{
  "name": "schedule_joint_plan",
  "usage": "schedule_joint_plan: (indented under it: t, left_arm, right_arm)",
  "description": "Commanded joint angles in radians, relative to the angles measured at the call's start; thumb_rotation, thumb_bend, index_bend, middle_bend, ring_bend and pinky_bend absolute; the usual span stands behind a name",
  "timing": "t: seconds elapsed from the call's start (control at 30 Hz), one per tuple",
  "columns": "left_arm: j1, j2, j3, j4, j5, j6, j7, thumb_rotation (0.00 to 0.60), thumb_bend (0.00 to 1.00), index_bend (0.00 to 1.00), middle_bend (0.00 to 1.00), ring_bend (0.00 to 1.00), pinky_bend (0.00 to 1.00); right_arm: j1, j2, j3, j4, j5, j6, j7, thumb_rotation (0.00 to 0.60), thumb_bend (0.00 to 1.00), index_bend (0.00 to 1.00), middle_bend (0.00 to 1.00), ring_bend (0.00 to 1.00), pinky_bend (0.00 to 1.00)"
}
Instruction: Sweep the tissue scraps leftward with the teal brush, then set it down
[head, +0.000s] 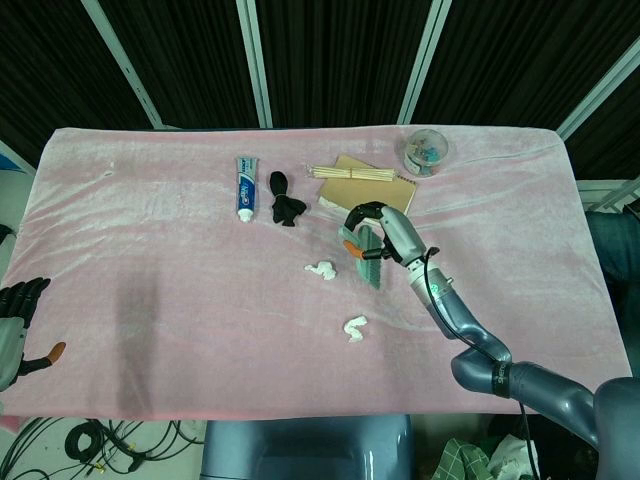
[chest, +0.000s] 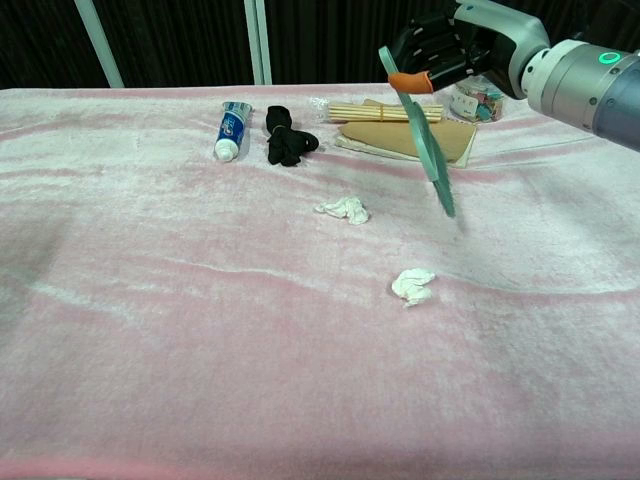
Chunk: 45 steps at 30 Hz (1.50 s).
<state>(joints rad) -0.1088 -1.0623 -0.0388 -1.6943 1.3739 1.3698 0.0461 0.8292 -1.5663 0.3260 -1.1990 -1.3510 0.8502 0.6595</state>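
The right robot hand (chest: 440, 50) holds the teal brush (chest: 425, 150) up, tilted, above the pink surface (chest: 200, 330). Two tissue scraps (chest: 343, 209) (chest: 413, 285) lie well apart.

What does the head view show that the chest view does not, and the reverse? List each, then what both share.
Only the head view shows the left hand at the table's left edge, holding nothing, and more of the right arm.

Only the chest view shows, from the side, the teal brush tilted and lifted off the cloth.

Both show the right hand gripping the brush, two tissue scraps, the toothpaste tube, the black item, the sticks and the notebook.
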Motion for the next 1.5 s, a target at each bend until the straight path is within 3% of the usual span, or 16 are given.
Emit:
schedule_joint_plan:
  t: [0.03, 0.63, 1.03, 1.23, 1.37, 1.5]
  left_arm:
    - [0.0, 0.0, 0.0, -0.001, 0.0, 0.0, -0.001, 0.6, 0.25, 0.03, 0.05, 0.01, 0.03]
    - [0.001, 0.0, 0.001, -0.001, 0.002, 0.001, -0.002, 0.6, 0.25, 0.03, 0.05, 0.01, 0.03]
    - [0.003, 0.001, 0.001, 0.0, 0.004, 0.006, -0.003, 0.6, 0.25, 0.03, 0.05, 0.01, 0.03]
    - [0.003, 0.001, 0.001, 0.0, 0.004, 0.005, -0.007, 0.6, 0.25, 0.03, 0.05, 0.01, 0.03]
    - [0.001, 0.001, 0.002, -0.001, 0.003, 0.001, -0.004, 0.6, 0.25, 0.03, 0.05, 0.01, 0.03]
    - [0.001, 0.001, 0.002, -0.001, 0.004, 0.001, -0.004, 0.6, 0.25, 0.03, 0.05, 0.01, 0.03]
  right_arm:
    - [-0.028, 0.051, -0.038, -0.08, 0.047, -0.016, -0.109, 0.6, 0.48, 0.79, 0.73, 0.4, 0.17]
    - [-0.131, 0.15, -0.126, -0.44, 0.122, 0.012, -0.286, 0.6, 0.48, 0.8, 0.73, 0.4, 0.17]
    - [-0.161, 0.084, -0.16, -0.477, 0.093, 0.042, -0.277, 0.6, 0.48, 0.81, 0.73, 0.4, 0.18]
    - [-0.167, 0.047, -0.157, -0.465, 0.057, 0.058, -0.229, 0.6, 0.49, 0.81, 0.73, 0.4, 0.17]
    - [-0.166, 0.017, -0.125, -0.478, 0.047, 0.093, -0.203, 0.6, 0.5, 0.81, 0.74, 0.41, 0.18]
    - [-0.15, -0.039, -0.062, -0.463, 0.103, 0.112, -0.19, 0.6, 0.5, 0.82, 0.74, 0.41, 0.18]
